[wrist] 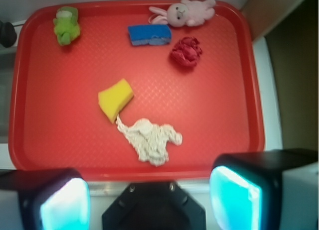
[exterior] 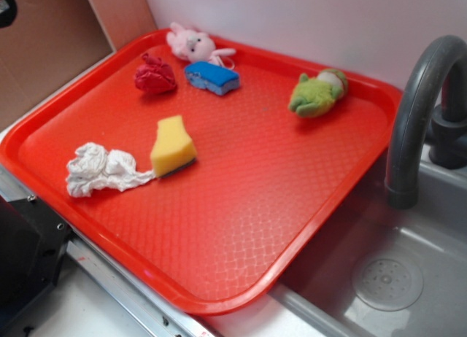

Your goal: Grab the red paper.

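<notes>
I'm hovering my wide-open gripper high for overview; the crumpled crimson red paper is lying beside the blue rectangular sponge.

You see a white wall behind the grey sink; a dark curved faucet stands at the sink's rim, brown board far left.

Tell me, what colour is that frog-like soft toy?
Green, with a paler belly; the soft toy shows best in the exterior view.
</notes>
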You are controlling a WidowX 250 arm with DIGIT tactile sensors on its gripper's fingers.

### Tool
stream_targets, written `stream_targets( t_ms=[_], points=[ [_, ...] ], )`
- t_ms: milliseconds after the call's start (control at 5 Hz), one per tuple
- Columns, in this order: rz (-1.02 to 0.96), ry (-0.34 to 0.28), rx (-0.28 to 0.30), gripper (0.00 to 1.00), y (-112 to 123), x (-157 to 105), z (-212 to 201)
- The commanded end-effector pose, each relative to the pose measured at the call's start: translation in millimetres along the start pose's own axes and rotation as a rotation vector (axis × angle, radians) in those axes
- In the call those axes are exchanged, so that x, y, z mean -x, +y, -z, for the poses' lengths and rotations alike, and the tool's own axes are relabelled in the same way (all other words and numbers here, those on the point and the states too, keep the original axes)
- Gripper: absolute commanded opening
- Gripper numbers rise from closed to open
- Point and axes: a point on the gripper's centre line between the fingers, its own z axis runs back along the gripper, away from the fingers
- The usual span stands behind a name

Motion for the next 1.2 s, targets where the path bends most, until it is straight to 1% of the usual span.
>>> stream_targets(
  t_ms=[0, 200, 400, 600, 800, 1000],
  points=[
    [0.31, -0.112, -0.001, 1.0, 35.4, -40.7, 42.8],
    [0.413, -0.137, -0.036, 1.0, 42.4, -59.6, 58.4],
    [0.473, -0.151, -0.05, 1.0, 49.2, -77.0, 73.6],
    [0.518, -0.203, -0.052, 1.0, 55.8, -89.7, 82.6],
    [0.536, -0.187, -0.064, 1.0, 58.8, -101.7, 98.4],
    [0.598, -0.196, -0.057, 1.0, 59.2, -110.6, 117.0]
  ],
)
